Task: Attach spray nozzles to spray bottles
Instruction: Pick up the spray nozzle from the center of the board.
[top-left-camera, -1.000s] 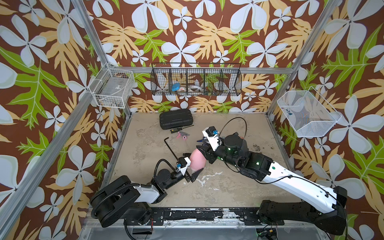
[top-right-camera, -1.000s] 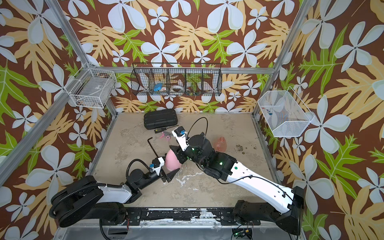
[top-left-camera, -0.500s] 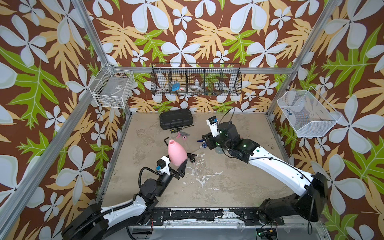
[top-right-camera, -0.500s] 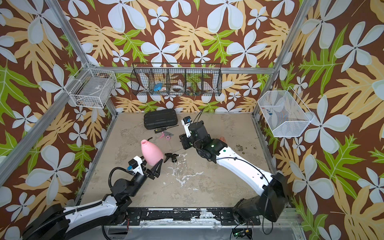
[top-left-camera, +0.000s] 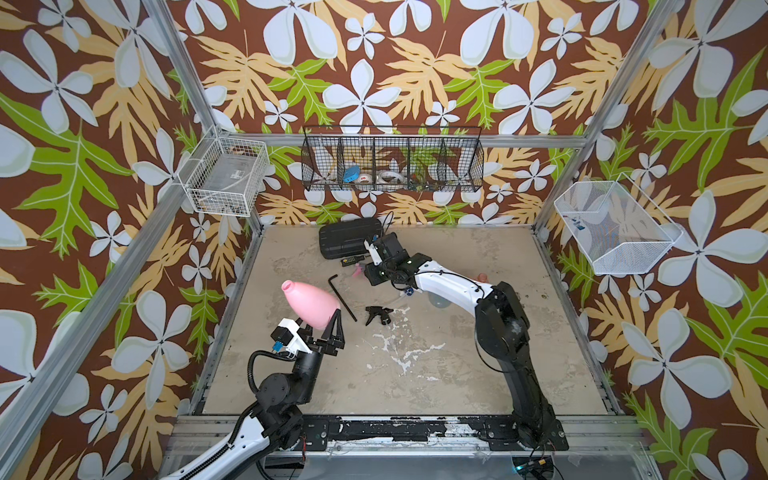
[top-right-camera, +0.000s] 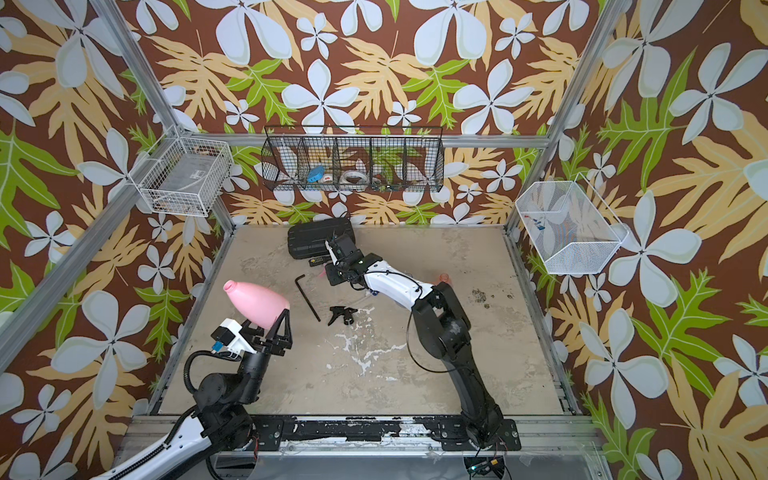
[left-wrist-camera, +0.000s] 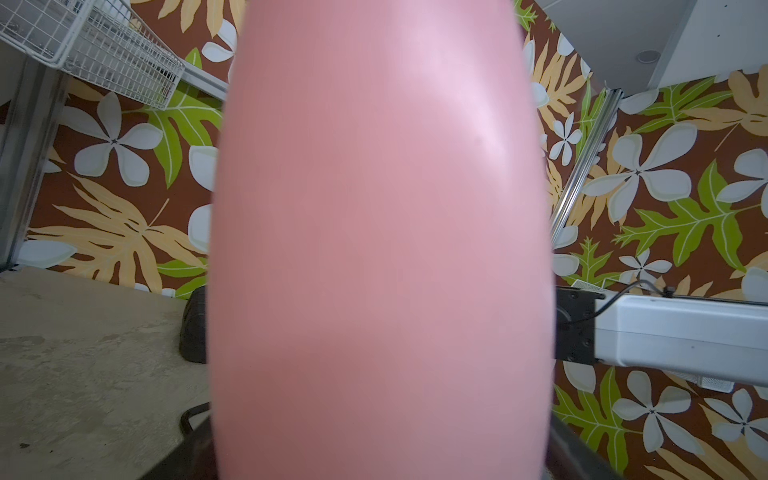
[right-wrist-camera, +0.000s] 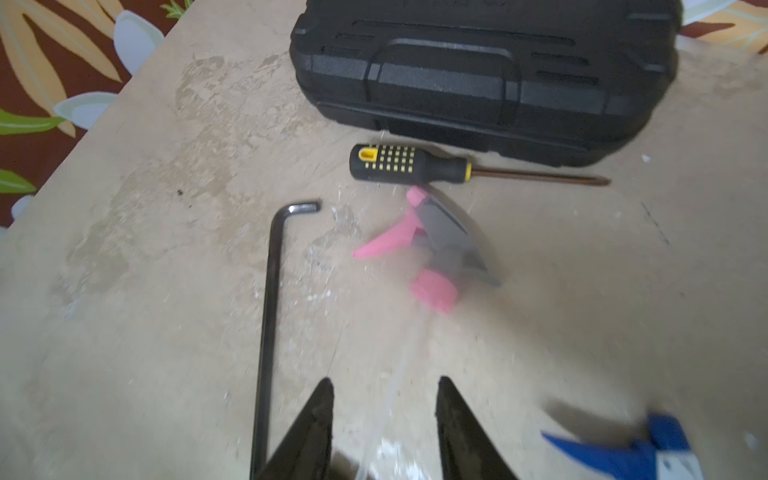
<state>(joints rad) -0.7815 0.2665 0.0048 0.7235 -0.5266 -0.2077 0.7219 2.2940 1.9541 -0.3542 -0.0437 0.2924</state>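
Pinching the bare-necked pink bottle (top-left-camera: 311, 301) aloft by its base, the left gripper (top-left-camera: 319, 322) is ready; the right gripper (right-wrist-camera: 385, 381), spread and empty, hovers near the pink-and-grey nozzle (right-wrist-camera: 432, 249) on the worktop (top-left-camera: 415, 374). No nozzle visibly fitted yet.

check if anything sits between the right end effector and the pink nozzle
Nothing visible does. Between the right end effector and the pink nozzle is only bare table and the nozzle's thin tube; the hex key lies to one side.
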